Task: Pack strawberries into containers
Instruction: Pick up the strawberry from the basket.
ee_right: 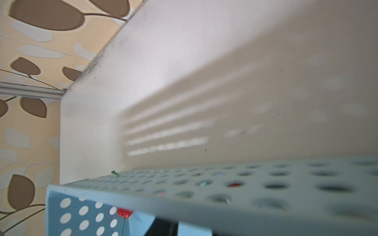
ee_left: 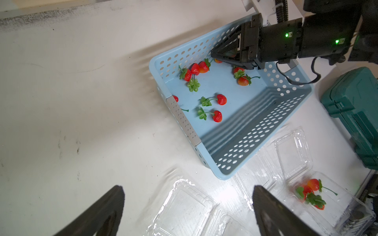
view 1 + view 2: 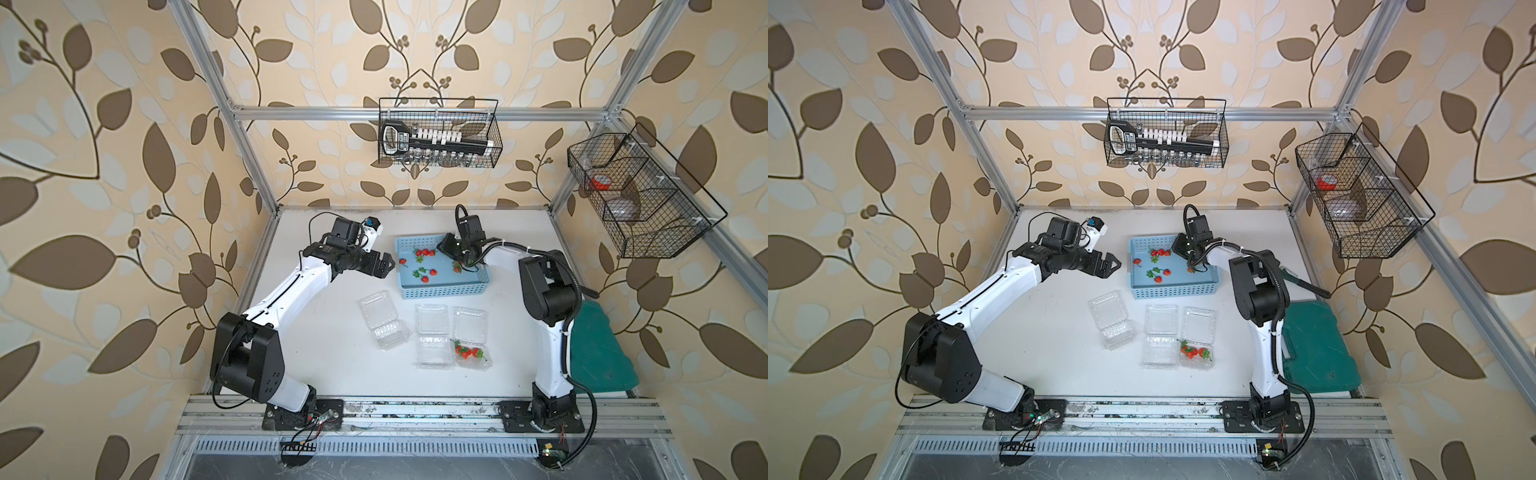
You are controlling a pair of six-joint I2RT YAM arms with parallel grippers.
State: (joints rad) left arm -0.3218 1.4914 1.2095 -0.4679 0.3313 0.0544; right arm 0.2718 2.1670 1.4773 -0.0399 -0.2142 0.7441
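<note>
Several strawberries (image 3: pixel 424 252) (image 2: pixel 221 99) lie loose in the light blue perforated basket (image 3: pixel 444 291) (image 2: pixel 253 143). Three clear clamshell containers (image 3: pixel 382 322) (image 3: pixel 432 336) (image 3: pixel 471 328) stand open in front of it. The right-hand one holds a few strawberries (image 3: pixel 467 352) (image 2: pixel 313 185). My right gripper (image 3: pixel 446 249) (image 2: pixel 213 54) reaches down into the basket at the middle of its far side, close over a berry (image 2: pixel 218 60). Its jaws are closing. My left gripper (image 3: pixel 388 266) (image 2: pixel 187 189) hangs open and empty above the table, left of the basket.
A dark green plastic case (image 3: pixel 598 353) lies at the table's right edge beside the right arm. Black wire baskets (image 3: pixel 438 133) (image 3: pixel 636 195) hang on the back and right walls. An aluminium rail (image 3: pixel 415 409) runs along the front.
</note>
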